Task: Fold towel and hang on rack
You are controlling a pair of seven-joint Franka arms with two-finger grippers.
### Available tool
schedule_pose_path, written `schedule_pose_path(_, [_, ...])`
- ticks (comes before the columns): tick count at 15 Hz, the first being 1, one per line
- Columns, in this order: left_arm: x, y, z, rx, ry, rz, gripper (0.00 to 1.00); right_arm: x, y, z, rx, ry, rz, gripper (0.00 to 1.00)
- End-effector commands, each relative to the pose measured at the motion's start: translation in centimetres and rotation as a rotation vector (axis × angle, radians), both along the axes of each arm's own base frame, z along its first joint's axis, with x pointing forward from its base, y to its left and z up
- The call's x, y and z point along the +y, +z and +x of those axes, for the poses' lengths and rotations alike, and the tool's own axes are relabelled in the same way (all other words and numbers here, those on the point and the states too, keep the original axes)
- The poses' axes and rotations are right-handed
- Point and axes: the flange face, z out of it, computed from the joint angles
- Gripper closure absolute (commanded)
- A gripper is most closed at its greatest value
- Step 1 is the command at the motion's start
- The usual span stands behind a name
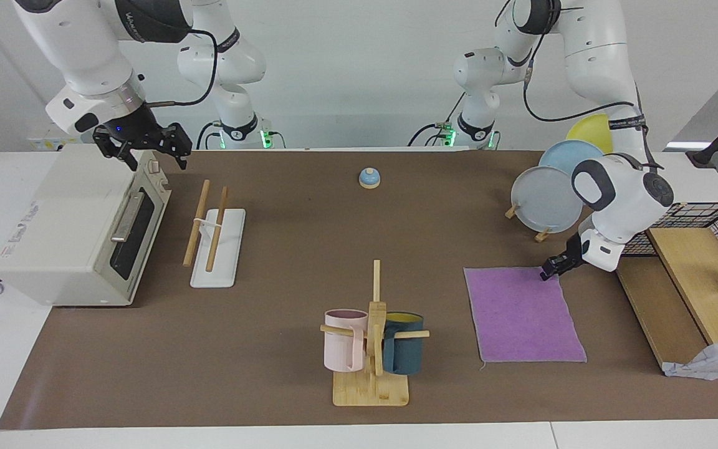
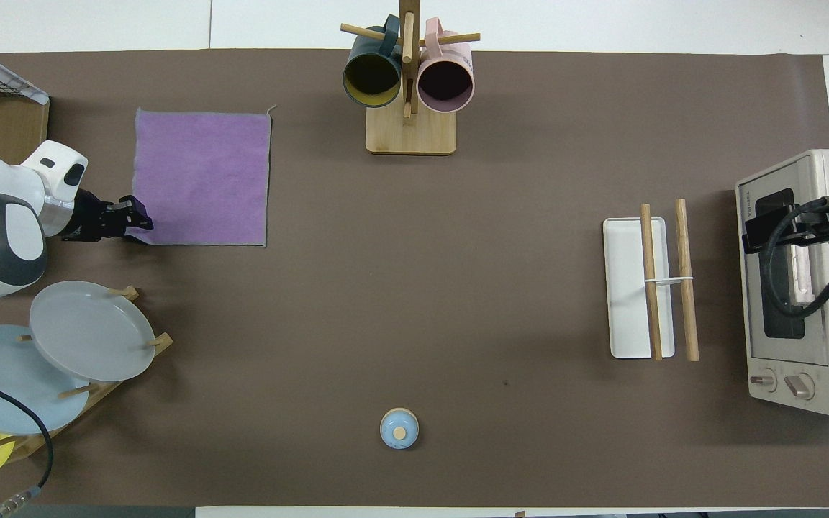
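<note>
The purple towel [image 1: 524, 315] lies flat and unfolded on the brown mat toward the left arm's end of the table; it also shows in the overhead view [image 2: 202, 176]. My left gripper [image 1: 552, 268] is low at the towel's corner nearest the robots and the table's end, also seen from overhead [image 2: 130, 217]. The rack [image 1: 215, 240], two wooden dowels on a white base, stands bare toward the right arm's end [image 2: 648, 288]. My right gripper [image 1: 147, 149] is open and empty, raised over the toaster oven [image 2: 774, 230].
A toaster oven [image 1: 78, 231] stands beside the rack at the table's end. A mug tree [image 1: 373, 337] with two mugs stands farthest from the robots at mid-table. A plate stand [image 1: 549, 196] and a wooden shelf with wire basket [image 1: 689, 268] flank the towel. A small blue bell [image 1: 369, 178] sits near the robots.
</note>
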Motion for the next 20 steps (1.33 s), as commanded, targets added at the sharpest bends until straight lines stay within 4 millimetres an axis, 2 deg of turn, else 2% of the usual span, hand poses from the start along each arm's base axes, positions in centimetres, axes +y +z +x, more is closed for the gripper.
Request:
schedule_pose_path(1, [-0.2, 0.1, 0.6, 0.003, 0.005, -0.013, 0.54, -0.2, 0.2, -0.4, -0.003, 0.002, 0.022, 0.00])
schedule_pose_path(4, [-0.1, -0.2, 0.5, 0.007, 0.006, -0.013, 0.68, -0.3, 0.2, -0.4, -0.003, 0.000, 0.022, 0.00])
schedule_pose_path(7, [0.0, -0.4, 0.4, 0.006, 0.002, -0.011, 1.00, -0.2, 0.2, -0.4, -0.003, 0.002, 0.022, 0.00])
schedule_pose_path(15, [-0.8, 0.5, 0.9, 0.010, -0.078, 0.047, 1.00, -0.2, 0.2, -0.4, -0.004, 0.002, 0.022, 0.00])
schedule_pose_path(18, [-4.8, 4.1, 2.1, 0.038, -0.229, 0.129, 1.00, -0.2, 0.2, -0.4, -0.003, 0.002, 0.022, 0.00])
schedule_pose_path(20, [-10.7, 6.5, 2.2, 0.048, -0.342, 0.166, 1.00, -0.2, 0.2, -0.4, -0.003, 0.002, 0.022, 0.00])
